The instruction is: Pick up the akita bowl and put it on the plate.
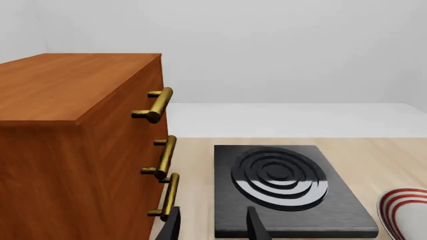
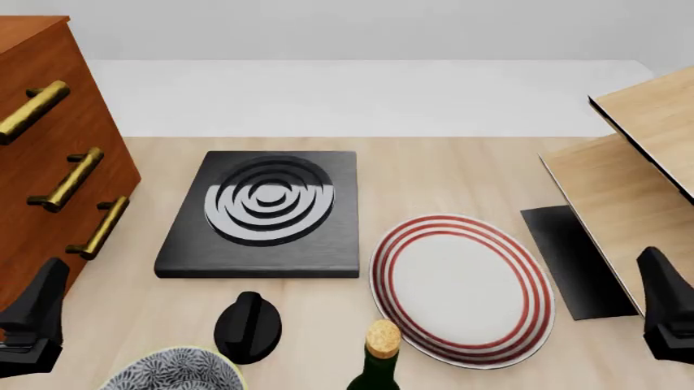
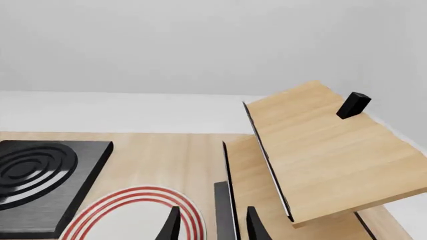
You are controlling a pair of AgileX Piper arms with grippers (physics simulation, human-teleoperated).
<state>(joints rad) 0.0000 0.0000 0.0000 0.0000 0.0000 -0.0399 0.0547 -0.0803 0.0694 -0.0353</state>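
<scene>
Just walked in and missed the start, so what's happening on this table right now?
Nothing is being handled yet. The left gripper and the right gripper sit at the near corners of the table, both open and holding nothing. The akita bowl rests at the near edge on the left, beside a black knob. The plate lies bare to the right of it, with a bottle in front and the black burner slab to its left.

— Any lettering out there, on the plate (image 2: 463, 290) or the black slab (image 2: 260, 218)?
— Nothing readable — only red rings and grey rings, and the bottle (image 2: 379, 361) shows no label.
</scene>
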